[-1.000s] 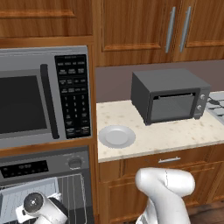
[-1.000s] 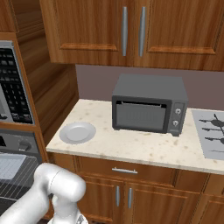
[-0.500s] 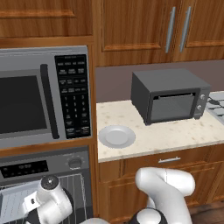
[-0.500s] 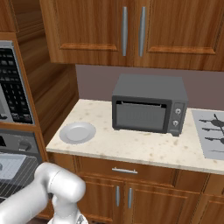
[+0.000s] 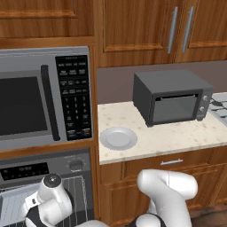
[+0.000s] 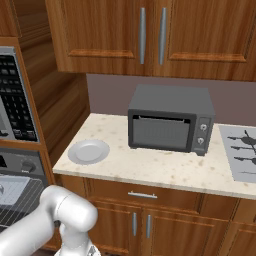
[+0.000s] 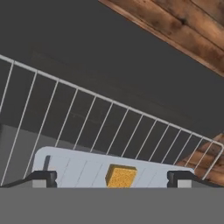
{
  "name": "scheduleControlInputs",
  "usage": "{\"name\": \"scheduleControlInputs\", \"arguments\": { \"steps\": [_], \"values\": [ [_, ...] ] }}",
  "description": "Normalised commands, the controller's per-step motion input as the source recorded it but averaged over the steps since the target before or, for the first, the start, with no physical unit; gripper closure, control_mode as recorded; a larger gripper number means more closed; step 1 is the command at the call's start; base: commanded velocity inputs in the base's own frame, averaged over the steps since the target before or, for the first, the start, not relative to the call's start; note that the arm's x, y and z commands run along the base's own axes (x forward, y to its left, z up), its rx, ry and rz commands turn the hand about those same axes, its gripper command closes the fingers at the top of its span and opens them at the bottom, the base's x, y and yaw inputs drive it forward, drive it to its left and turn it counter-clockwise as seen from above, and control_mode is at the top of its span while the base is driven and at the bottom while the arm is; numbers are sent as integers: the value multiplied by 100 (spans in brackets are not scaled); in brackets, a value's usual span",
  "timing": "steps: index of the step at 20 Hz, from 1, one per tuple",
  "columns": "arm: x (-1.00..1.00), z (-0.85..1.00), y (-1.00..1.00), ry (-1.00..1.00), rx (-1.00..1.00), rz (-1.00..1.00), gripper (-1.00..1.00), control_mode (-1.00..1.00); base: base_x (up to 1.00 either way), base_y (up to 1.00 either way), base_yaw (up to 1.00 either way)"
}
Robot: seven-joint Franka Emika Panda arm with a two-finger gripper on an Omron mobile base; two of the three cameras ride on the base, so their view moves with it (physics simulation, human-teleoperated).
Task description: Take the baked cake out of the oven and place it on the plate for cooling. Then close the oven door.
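Observation:
The cake (image 7: 120, 176), a small golden-brown cube, rests on a pale tray (image 7: 74, 168) on a wire rack (image 7: 109, 118) in the oven's dark cavity. My gripper (image 7: 113, 178) is open, its fingertips (image 7: 41, 177) standing wide to either side of the cake and apart from it. In the left base view the oven (image 5: 44, 169) stands open below the microwave, and my arm's wrist (image 5: 51, 199) sits low in front of its racks. The oven door is out of view. The plate (image 5: 118, 138) lies empty on the counter's left end, also the plate (image 6: 89, 151).
A microwave (image 5: 40, 97) is built in above the oven. On the counter (image 5: 177, 135), a dark toaster oven (image 5: 170, 97) stands right of the plate, with a stove top (image 6: 242, 150) at the far right. Wooden cabinets (image 6: 150, 30) hang above.
My arm's wrist has shifted a little to the right and upward in front of the open oven. The gripper has stayed open, and the plate has not moved.

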Motion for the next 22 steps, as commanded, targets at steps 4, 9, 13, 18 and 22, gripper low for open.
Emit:
{"name": "scheduleControlInputs", "arguments": {
  "steps": [4,9,13,18,22],
  "values": [
    [4,0,12,0,0,0,-100,-100,0,0,0],
    [10,-4,8,1,0,0,-100,-100,0,0,0],
    [11,-13,0,0,0,0,-100,-100,0,0,0],
    [4,-18,2,0,-1,0,-100,-100,0,0,0],
    [0,-14,13,0,0,0,-100,-100,0,0,0]
  ]
}}
